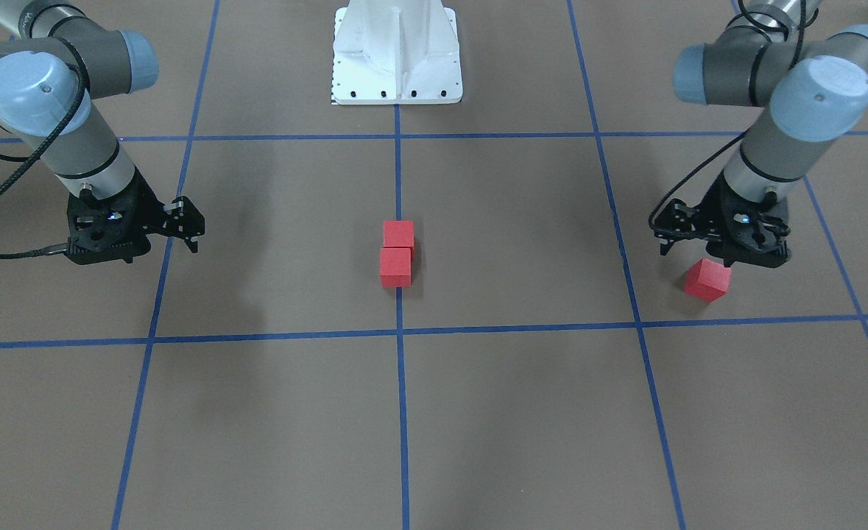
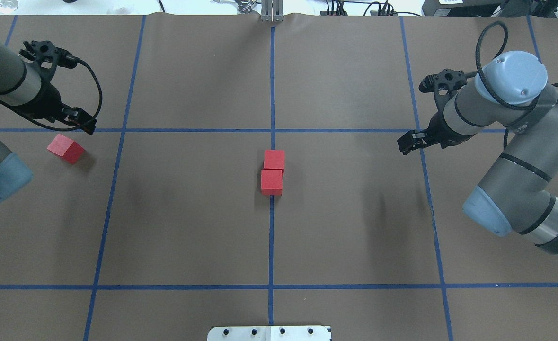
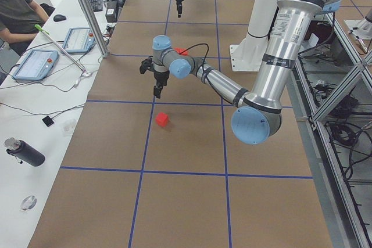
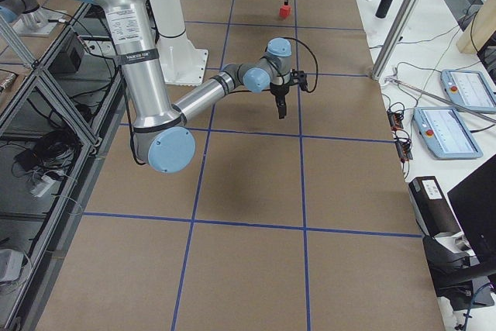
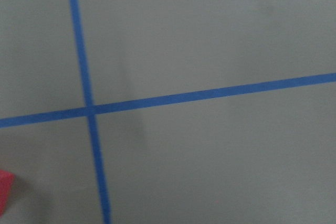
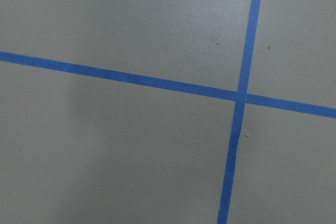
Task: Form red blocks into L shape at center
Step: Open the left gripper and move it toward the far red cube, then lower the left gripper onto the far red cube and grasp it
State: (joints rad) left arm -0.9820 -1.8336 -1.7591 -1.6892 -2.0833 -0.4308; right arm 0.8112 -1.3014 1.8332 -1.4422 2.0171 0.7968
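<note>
Brown blue-taped table [image 2: 189, 227] carries 2 touching red blocks [image 2: 274, 161] at center [image 2: 302, 184], lined along the tape line [image 2: 271, 237] (left gripper [image 2: 82, 122], right gripper [image 2: 406, 142]: open).

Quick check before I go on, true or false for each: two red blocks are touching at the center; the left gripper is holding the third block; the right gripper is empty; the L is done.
1. A pair of red blocks sits touching on the blue tape line at the center. True.
2. The left gripper is holding the third red block. False: the block lies on the table beside the gripper, and the left side view shows a gap between them.
3. The right gripper carries no block. True.
4. The L shape is complete. False: only two blocks are at the center, in a short straight line. The third is far off on the robot's left, turned at an angle to the grid.
</note>
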